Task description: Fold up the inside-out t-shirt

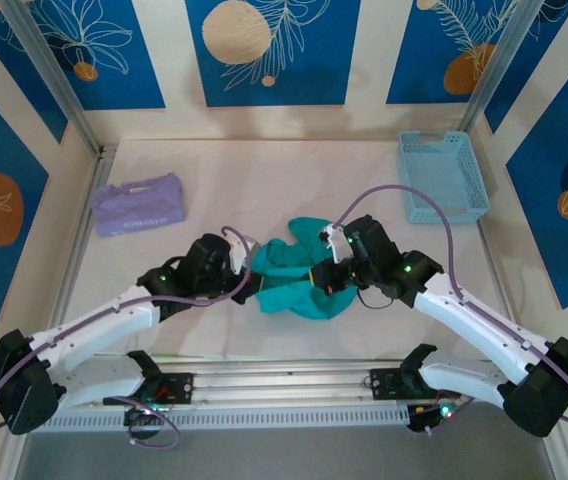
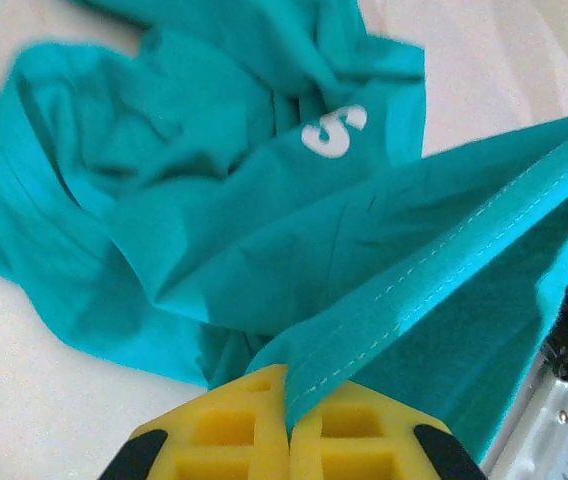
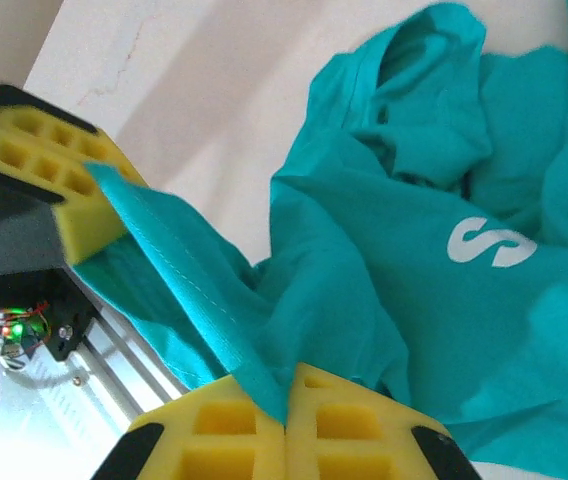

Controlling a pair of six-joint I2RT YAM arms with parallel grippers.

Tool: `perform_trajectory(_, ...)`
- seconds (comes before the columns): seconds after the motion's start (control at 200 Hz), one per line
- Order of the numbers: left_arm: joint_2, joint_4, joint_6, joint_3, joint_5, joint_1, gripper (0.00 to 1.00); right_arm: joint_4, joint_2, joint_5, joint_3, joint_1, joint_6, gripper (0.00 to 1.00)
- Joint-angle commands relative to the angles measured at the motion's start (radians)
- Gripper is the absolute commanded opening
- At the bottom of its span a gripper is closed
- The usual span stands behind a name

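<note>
Pinching the hem taut, ahead of any fold

Both arms meet over the teal t-shirt (image 1: 299,278), which lies crumpled in a heap on the table (image 1: 264,170). It sits about midway between the left and right edges and nearer the near edge than the far one. The left gripper (image 2: 289,405) has its yellow pads pressed together on a stitched hem (image 2: 434,270), with the cloth coming straight out from between them. The right gripper (image 3: 286,400) is clamped on the same hem a little way along. From its wrist camera, that stretch of hem runs up to the other gripper's pads as a raised, fairly tight band. The rest of the shirt bunches below the band, with a white print (image 2: 332,130) showing on a creased panel. Sleeves and collar are hard to tell apart in the heap.

My reading is that the step in hand is opening the garment out, not folding proper: no panel lies flat and nothing is folded over. The next move seems to call for drawing the two grippers apart along the hem and lifting, so the body drops free of its own tangle. The shirt could then be laid flat on the bare table towards the far side. A lavender garment (image 1: 140,205) by the left edge and a blue basket (image 1: 442,175) at the far right corner are well apart from the work.
</note>
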Motion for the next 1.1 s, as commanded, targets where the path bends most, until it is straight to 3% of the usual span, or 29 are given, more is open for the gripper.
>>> perform_trajectory(0.0,-0.008,0.008,-0.118,-0.116,0.053,-0.057,0.00,-0.062,0.011,-0.024,-0.102,0.041,0.124,0.01)
perform_trajectory(0.055,0.000,0.015,-0.131,-0.141,0.066,-0.080,0.02,-0.060,0.019,-0.024,-0.142,0.064,0.161,0.07)
perform_trajectory(0.17,-0.004,0.004,-0.097,-0.118,0.072,-0.086,0.33,-0.130,-0.010,0.064,-0.122,0.060,0.148,0.29)
perform_trajectory(0.215,-0.014,-0.005,-0.072,-0.092,0.050,-0.083,0.40,-0.134,-0.031,0.086,-0.091,0.046,0.126,0.37)
perform_trajectory(0.345,-0.016,-0.018,-0.001,-0.017,0.017,-0.051,0.61,-0.063,-0.046,0.097,-0.024,-0.014,0.064,0.47)
perform_trajectory(0.58,0.096,0.022,-0.001,0.072,-0.079,0.134,0.75,0.084,0.133,0.255,0.072,-0.127,-0.047,0.59)
perform_trajectory(0.705,0.284,0.038,0.028,0.154,-0.087,0.214,0.76,0.144,0.314,0.310,0.144,-0.154,-0.088,0.65)
perform_trajectory(0.94,0.631,0.055,0.086,0.354,-0.135,0.221,0.75,0.226,0.616,0.318,0.235,-0.169,-0.095,0.68)
perform_trajectory(1.005,0.700,0.071,0.091,0.395,-0.149,0.221,0.70,0.237,0.674,0.324,0.256,-0.177,-0.095,0.61)
perform_trajectory(1.095,0.773,0.083,0.095,0.444,-0.140,0.224,0.51,0.256,0.690,0.324,0.270,-0.193,-0.105,0.35)
